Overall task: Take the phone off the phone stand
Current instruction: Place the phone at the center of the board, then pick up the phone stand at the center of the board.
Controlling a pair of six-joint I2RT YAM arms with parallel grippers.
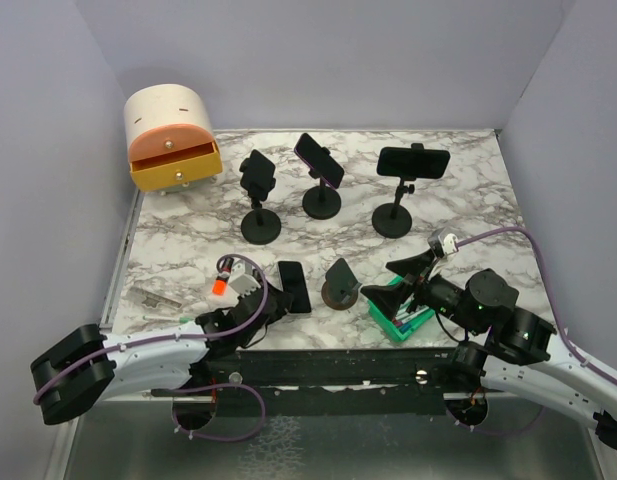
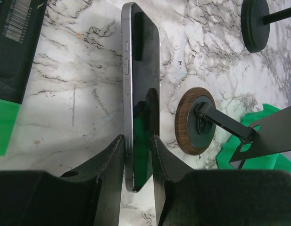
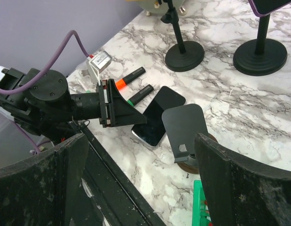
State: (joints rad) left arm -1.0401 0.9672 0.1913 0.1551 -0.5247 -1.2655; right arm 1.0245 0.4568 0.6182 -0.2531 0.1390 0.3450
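The dark phone (image 1: 294,286) (image 3: 157,117) lies on the marble table, off the phone stand. In the left wrist view the phone (image 2: 143,94) runs edge-on away from me. My left gripper (image 1: 276,300) (image 2: 138,139) straddles its near end, fingers (image 2: 114,160) narrowly open, with a thin gap on the screen side. The empty phone stand (image 1: 340,280) (image 3: 185,127), a grey plate on a round wooden base (image 2: 195,120), stands just right of the phone. My right gripper (image 1: 398,282) (image 3: 140,141) hovers wide open near the stand, holding nothing.
Three more phones sit on black stands at the back (image 1: 258,175) (image 1: 319,160) (image 1: 413,160). A green tray (image 1: 398,320) lies under the right gripper. Markers (image 1: 223,280) lie left of the phone. An orange drawer box (image 1: 173,150) stands at the back left.
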